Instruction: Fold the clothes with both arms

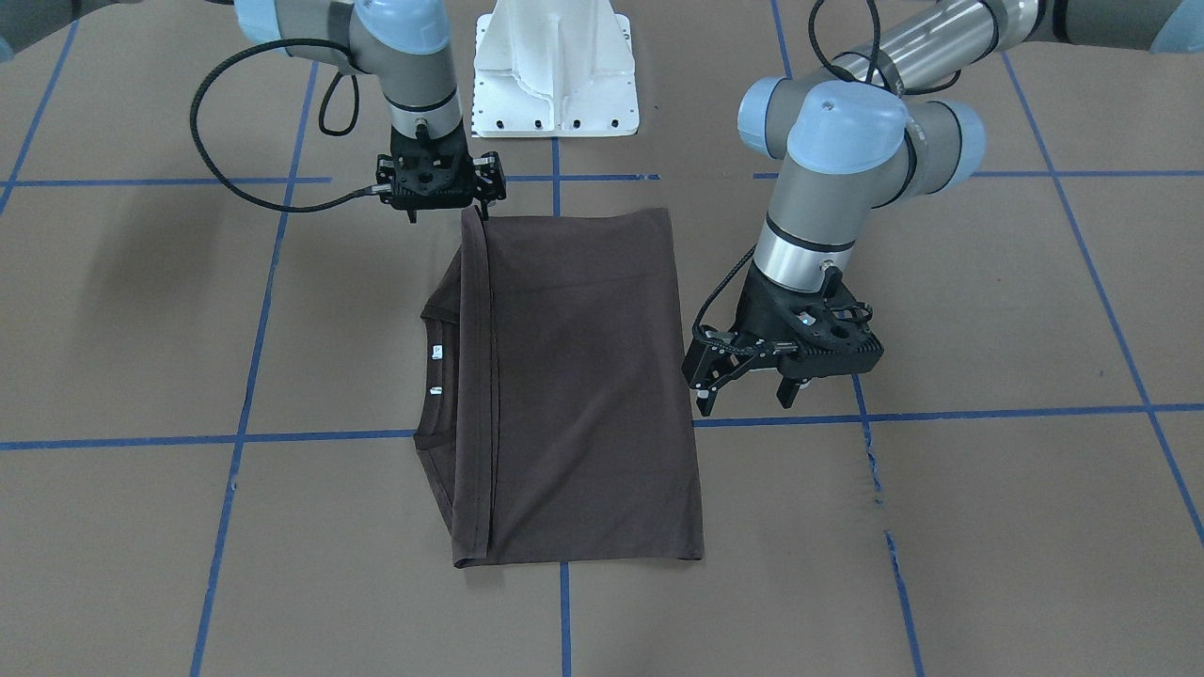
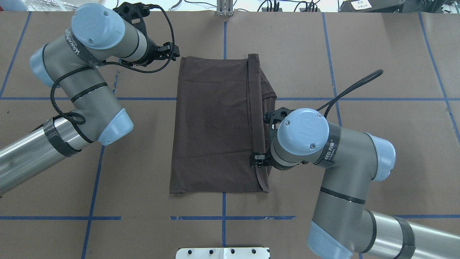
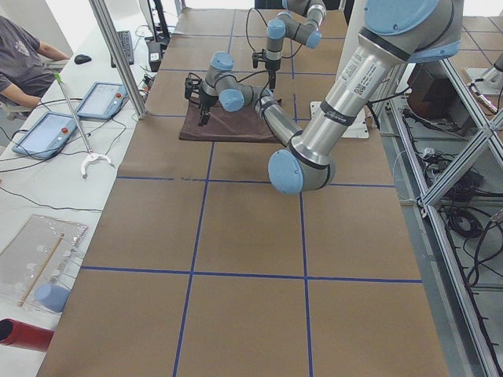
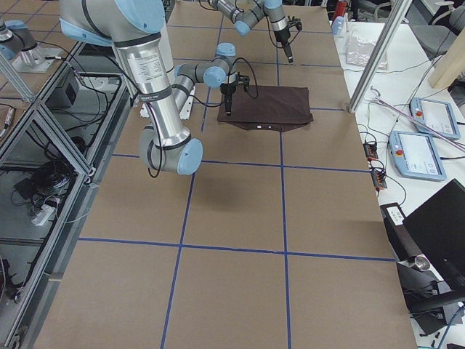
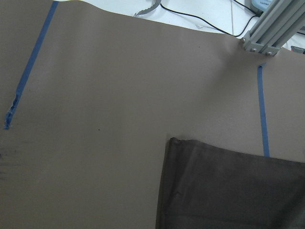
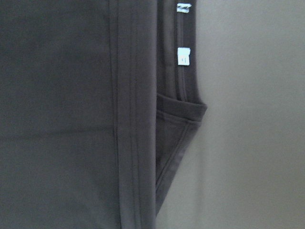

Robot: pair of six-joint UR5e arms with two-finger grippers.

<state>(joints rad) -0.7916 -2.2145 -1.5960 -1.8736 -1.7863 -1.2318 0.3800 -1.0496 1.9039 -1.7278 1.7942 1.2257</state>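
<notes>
Closest to the overhead camera, the left arm and the right arm reach in over the table, one from each side. One dark brown shirt lies flat between them, folded into a rectangle in the middle of the brown surface. Its hem is doubled over toward the robot's right, where the collar pokes out with two small white tags showing. From overhead, the right arm's wrist hides part of that edge. The left gripper hangs just beside the shirt's left edge, fingers spread and empty. The right gripper stands at the shirt's corner nearest the robot, its fingers also apart with nothing between them. The fingertips are well above the cloth, not touching it. One white pedestal sits near that end of the shirt, apart from it. Blue tape lines cross the table in a grid, one of them torn. Bare surface runs wide on every side of the shirt. Beyond the table's far edge, two tablets lie on a white bench near one seated person.
</notes>
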